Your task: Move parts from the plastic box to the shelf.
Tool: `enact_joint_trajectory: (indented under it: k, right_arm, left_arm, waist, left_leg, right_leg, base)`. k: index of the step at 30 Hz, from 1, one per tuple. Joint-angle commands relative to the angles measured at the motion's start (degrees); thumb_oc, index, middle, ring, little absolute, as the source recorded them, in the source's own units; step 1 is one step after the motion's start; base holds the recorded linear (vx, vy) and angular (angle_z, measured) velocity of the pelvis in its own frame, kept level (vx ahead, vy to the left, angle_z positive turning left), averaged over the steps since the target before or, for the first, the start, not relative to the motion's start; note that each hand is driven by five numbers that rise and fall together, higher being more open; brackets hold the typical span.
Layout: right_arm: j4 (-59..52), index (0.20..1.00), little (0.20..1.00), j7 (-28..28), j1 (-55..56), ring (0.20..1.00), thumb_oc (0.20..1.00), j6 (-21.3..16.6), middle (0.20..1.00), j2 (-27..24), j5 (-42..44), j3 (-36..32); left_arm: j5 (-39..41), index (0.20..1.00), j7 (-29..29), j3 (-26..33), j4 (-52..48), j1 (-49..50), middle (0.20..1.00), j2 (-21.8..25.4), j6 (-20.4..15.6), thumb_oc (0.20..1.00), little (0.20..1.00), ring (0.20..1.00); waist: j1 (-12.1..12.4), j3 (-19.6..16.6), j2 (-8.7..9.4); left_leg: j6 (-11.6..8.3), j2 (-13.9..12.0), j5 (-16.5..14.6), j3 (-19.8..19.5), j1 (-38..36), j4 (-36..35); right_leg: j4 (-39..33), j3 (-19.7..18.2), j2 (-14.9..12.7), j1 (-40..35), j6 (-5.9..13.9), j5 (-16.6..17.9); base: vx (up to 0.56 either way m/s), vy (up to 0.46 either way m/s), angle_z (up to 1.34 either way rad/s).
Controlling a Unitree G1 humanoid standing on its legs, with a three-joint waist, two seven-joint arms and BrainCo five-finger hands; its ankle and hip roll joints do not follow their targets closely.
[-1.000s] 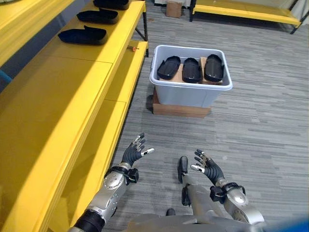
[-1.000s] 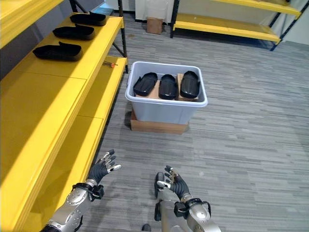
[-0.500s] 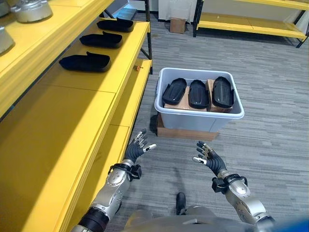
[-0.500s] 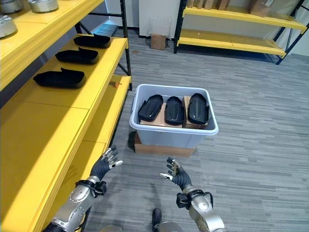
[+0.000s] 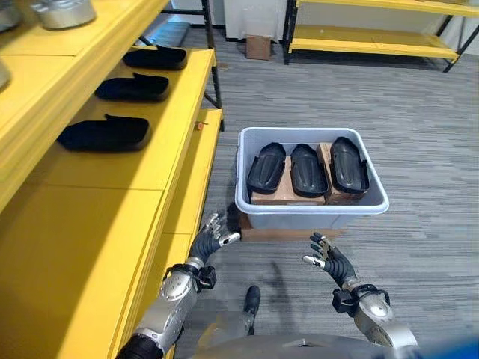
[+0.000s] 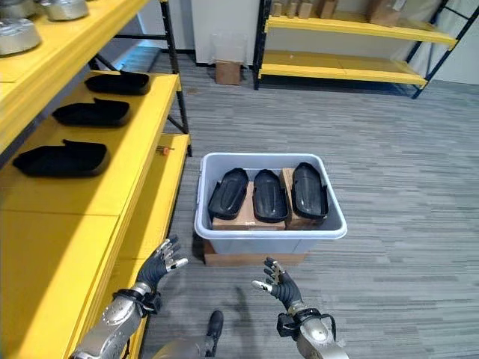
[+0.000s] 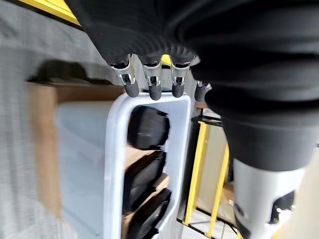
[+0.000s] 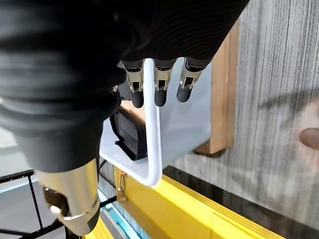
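While both our hands hang short of the plastic box (image 5: 312, 213), nothing is carried yet. Our left hand (image 5: 212, 238) sits just off the box's near-left corner and our right hand (image 5: 329, 260) just before its near wall, each with fingers loosely spread and empty, palms turned toward one another, which we take as readiness for a two-handed lift. Inside the box three black parts (image 5: 299, 169) lie side by side, lengthwise, on what looks like cardboard blocks (image 5: 288, 196), though we cannot make out that packing well. A low wooden base (image 6: 251, 259) raises the box, probably to bring it within reach. To the box's left runs the yellow shelf (image 5: 150, 176), where three similar parts (image 5: 102, 134) already rest in a row, with open space nearer to us.
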State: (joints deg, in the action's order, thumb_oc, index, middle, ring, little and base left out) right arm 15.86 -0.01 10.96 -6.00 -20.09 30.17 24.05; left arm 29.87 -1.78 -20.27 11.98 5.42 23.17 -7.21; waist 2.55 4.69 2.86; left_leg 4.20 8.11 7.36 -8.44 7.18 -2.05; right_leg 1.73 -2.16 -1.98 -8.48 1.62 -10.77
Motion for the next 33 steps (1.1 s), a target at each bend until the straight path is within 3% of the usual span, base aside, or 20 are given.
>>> enact_joint_trajectory:
  k: [1,9,12,14,16,19,20,21,22,23,24,25,26,27,28,29,31,33]
  right_arm:
    - [-2.78,1.0,1.0,0.9,-1.93,1.0,1.0,-2.08,1.0,-0.26,1.02,-0.91]
    - [-3.01,1.0,1.0,1.59,-2.58,1.0,1.0,-1.94,1.0,-0.1,0.23,-0.04]
    - [-3.21,1.0,1.0,1.73,-3.88,1.0,1.0,-2.16,1.0,-0.05,-0.26,0.55]
    - [-3.23,1.0,1.0,2.04,-4.94,1.0,1.0,-2.25,1.0,0.32,-0.63,1.17]
    - [-3.06,1.0,1.0,2.33,-6.5,1.0,1.0,-2.12,1.0,1.05,-1.37,2.46]
    - [-4.36,1.0,1.0,2.83,-6.22,1.0,1.0,-2.05,1.0,1.01,-1.59,2.79]
    - [-4.98,1.0,1.0,3.04,-5.85,1.0,1.0,-2.1,1.0,1.1,-1.57,2.76]
    - [-5.02,1.0,1.0,2.83,-5.53,1.0,1.0,-2.15,1.0,1.43,-1.12,2.63]
    - [-5.02,1.0,1.0,2.83,-5.52,1.0,1.0,-2.15,1.0,1.42,-1.11,2.64]
    - [-4.68,1.0,1.0,2.65,-5.53,1.0,1.0,-2.18,1.0,1.47,-0.65,2.47]
    - [-4.89,1.0,1.0,2.33,-5.69,1.0,1.0,-1.98,1.0,1.53,-0.33,2.61]
    - [-4.89,1.0,1.0,2.33,-5.69,1.0,1.0,-1.98,1.0,1.52,-0.33,2.6]
    - [-5.15,1.0,1.0,2.07,-5.85,1.0,1.0,-1.79,1.0,1.44,-0.58,2.57]
    - [-5.3,1.0,1.0,2.04,-5.75,1.0,1.0,-1.59,1.0,1.04,-1.18,2.48]
    - [-4.98,1.0,1.0,2.09,-5.55,1.0,1.0,-1.17,1.0,1.23,-1.12,2.38]
    - [-4.96,1.0,1.0,2.09,-5.55,1.0,1.0,-1.18,1.0,1.25,-1.12,2.39]
    - [-5.61,1.0,1.0,2.24,-6.03,1.0,1.0,-1.52,1.0,0.52,-1.22,2.24]
    - [-6.42,1.0,1.0,1.68,-5.44,1.0,1.0,-2.07,1.0,-0.78,-1.42,0.86]
  left_arm:
    - [-0.1,1.0,-0.13,0.37,-2.01,0.49,1.0,-0.54,-2.85,1.0,1.0,1.0]
    - [-0.07,1.0,0.06,0.39,-2.56,0.97,1.0,-0.1,-2.67,1.0,1.0,1.0]
    - [-0.02,1.0,0.02,0.41,-2.7,0.54,1.0,0.09,-2.54,1.0,1.0,1.0]
    - [-0.32,1.0,0.02,0.36,-2.83,0.01,1.0,0.25,-2.49,1.0,1.0,1.0]
    - [-0.75,1.0,-0.39,0.42,-2.94,-0.68,1.0,0.58,-2.6,1.0,1.0,1.0]
    - [-1.22,1.0,-0.3,0.46,-3.35,-0.83,1.0,1.04,-2.68,1.0,1.0,1.0]
    - [-1.58,1.0,0.02,0.36,-3.37,-0.89,1.0,1.36,-2.72,1.0,1.0,1.0]
    - [-1.32,1.0,0.3,0.29,-3.32,-1.18,1.0,1.6,-2.81,1.0,1.0,1.0]
    - [-1.32,1.0,0.3,0.28,-3.32,-1.17,1.0,1.6,-2.82,1.0,1.0,1.0]
    - [-0.84,1.0,0.45,0.31,-2.7,-1.66,1.0,1.48,-3.0,1.0,1.0,1.0]
    - [-0.23,1.0,0.09,0.22,-2.49,-1.94,1.0,1.44,-3.2,1.0,1.0,1.0]
    - [-0.23,1.0,0.09,0.22,-2.49,-1.94,1.0,1.43,-3.2,1.0,1.0,1.0]
    - [0.13,1.0,-0.3,0.3,-2.07,-2.12,1.0,1.26,-3.32,1.0,1.0,1.0]
    - [0.15,1.0,-0.74,0.75,-1.56,-1.68,1.0,1.1,-3.4,1.0,1.0,1.0]
    - [0.12,1.0,-0.37,1.38,-0.93,-0.7,1.0,0.81,-3.12,1.0,1.0,1.0]
    - [0.12,1.0,-0.36,1.38,-0.92,-0.68,1.0,0.82,-3.13,1.0,1.0,1.0]
    - [0.35,1.0,-0.59,1.69,-0.8,-0.47,1.0,0.33,-3.34,1.0,1.0,1.0]
    - [0.71,1.0,-0.45,1.97,-0.76,0.16,1.0,-0.04,-3.33,1.0,1.0,1.0]
  waist:
    - [0.83,-2.02,-0.99]
    - [1.29,-2.63,-0.6]
    - [1.81,-2.36,-0.44]
    - [2.03,-1.66,-0.64]
    - [0.94,0.54,-1.37]
    - [-0.22,1.69,-2.62]
    - [-0.55,1.88,-3.26]
    - [-0.66,2.1,-4.23]
    - [-0.93,2.41,-4.3]
    - [-0.95,2.67,-4.52]
    - [-1.11,3.53,-4.17]
    - [-1.13,3.61,-4.19]
    - [-1.21,3.9,-3.72]
    - [-1.28,4.08,-2.9]
    - [-0.69,2.93,-1.44]
    - [-0.75,2.97,-1.47]
    - [-0.96,1.85,-1.37]
    - [-1.24,0.95,-1.66]
  left_leg:
    - [-1.07,-1.47,0.33,0.56,-0.31,-1.93]
    - [-0.18,-1.31,-2.77,1.65,-1.37,-1.09]
    - [0.53,-1.17,-4.57,1.91,-0.88,1.16]
    - [1.18,-1.3,-5.33,1.89,-0.69,2.12]
    - [2.08,-1.55,-5.14,1.15,-2.05,1.66]
    - [2.07,-2.33,-4.73,-0.07,-3.77,0.79]
    - [1.95,-2.91,-4.81,-0.54,-4.89,0.18]
    - [1.32,-4.0,-5.31,-1.16,-5.84,0.19]
    - [1.31,-4.03,-5.38,-1.44,-6.28,0.11]
    - [0.5,-4.5,-6.2,-1.96,-6.71,0.33]
    - [-0.59,-5.1,-7.7,-2.38,-7.51,0.9]
    - [-0.59,-5.12,-7.71,-2.41,-7.6,0.89]
    - [-1.29,-5.59,-8.69,-2.57,-8.0,1.19]
    - [-2.01,-6.14,-9.74,-2.69,-8.66,1.5]
    - [-3.3,-7.73,-9.75,-1.92,-9.54,0.39]
    - [-3.32,-7.79,-9.72,-1.98,-9.69,0.26]
    - [-4.75,-10.4,-8.25,-2.78,-9.73,-1.8]
    - [-6.28,-12.89,-6.88,-3.67,-8.39,-2.95]
  right_leg:
    - [-0.33,0.68,4.05,3.54,0.37,7.51]
    - [-1.53,0.08,2.4,3.07,1.69,7.99]
    - [1.09,-0.24,1.84,4.02,2.25,7.73]
    - [7.31,-0.24,1.88,7.16,3.07,7.69]
    - [23.46,-0.74,2.41,15.17,7.0,16.36]
    - [29.88,-0.53,2.8,18.64,6.53,16.71]
    - [29.51,0.03,1.41,19.8,5.24,15.82]
    - [24.01,0.54,-2.37,21.01,3.45,13.58]
    - [23.84,0.86,-2.42,20.42,3.41,13.45]
    - [15.5,0.97,-5.13,19.97,3.24,13.35]
    - [7.31,0.21,-9.23,20.0,4.55,17.74]
    - [7.2,0.25,-9.21,19.85,4.55,17.78]
    - [3.33,0.06,-11.08,20.1,5.56,20.1]
    - [2.08,0.24,-11.54,19.73,6.44,20.89]
    - [1.94,3.2,-10.96,17.51,6.68,18.29]
    - [1.87,3.29,-10.93,17.36,6.66,18.27]
    - [3.22,4.08,-9.49,17.26,6.67,17.42]
    - [1.8,7.05,-8.27,15.72,5.83,15.52]
  base:
    - [0.11,0.048,0.01]
    - [0.11,0.033,0.04]
    - [0.06,0.039,-0.17]
    - [0.02,0.062,-0.28]
    - [-0.01,0.085,-0.19]
    - [0.08,0.04,0.08]
    - [0.17,-0.036,0.13]
    - [0.18,-0.036,0.15]
    - [0.17,-0.104,0.13]
    - [0.15,-0.201,0.14]
    - [0.15,-0.198,0.24]
    - [0.12,-0.231,0.29]
    - [0.08,-0.226,0.27]
    - [0.16,-0.428,0.17]
    - [0.12,-0.327,0.17]
    - [0.11,-0.326,0.28]
    - [0.04,-0.292,0.36]
    - [0.02,-0.345,0.33]
